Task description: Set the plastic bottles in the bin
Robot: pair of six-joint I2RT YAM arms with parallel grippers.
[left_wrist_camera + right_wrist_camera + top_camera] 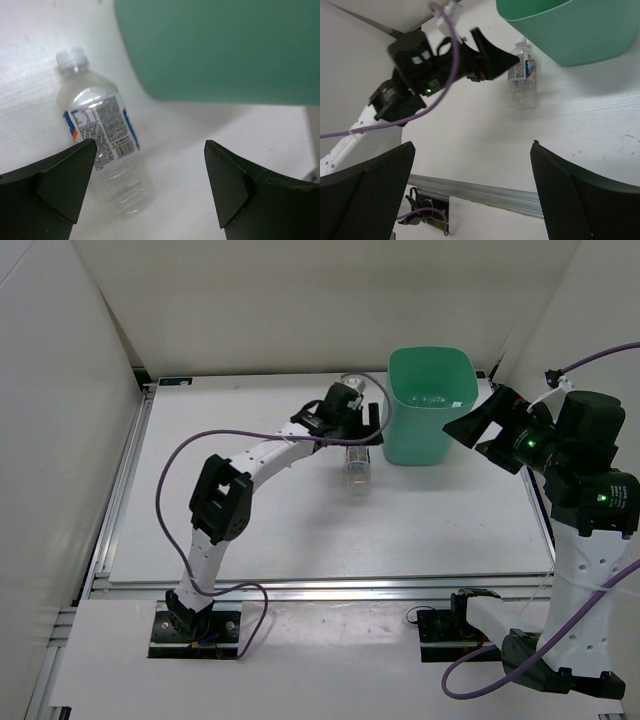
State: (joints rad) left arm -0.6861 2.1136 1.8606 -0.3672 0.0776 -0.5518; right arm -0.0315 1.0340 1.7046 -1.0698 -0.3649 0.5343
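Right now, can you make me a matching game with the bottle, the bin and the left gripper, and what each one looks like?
Things:
1. bottle
2. bin
3. left gripper

Looks:
A. black, open
B. clear, lying on its side
C. mint green, standing upright

Pairs: 1-B, 2-C, 3-A

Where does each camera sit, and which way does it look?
Top external: overhead behind the robot, facing down at table; left arm, right arm show.
Left wrist: on left arm, faces down past open left pincer at lying bottle.
Right wrist: on right arm, faces leftward past open right pincer at left arm.
All three share bottle and bin.
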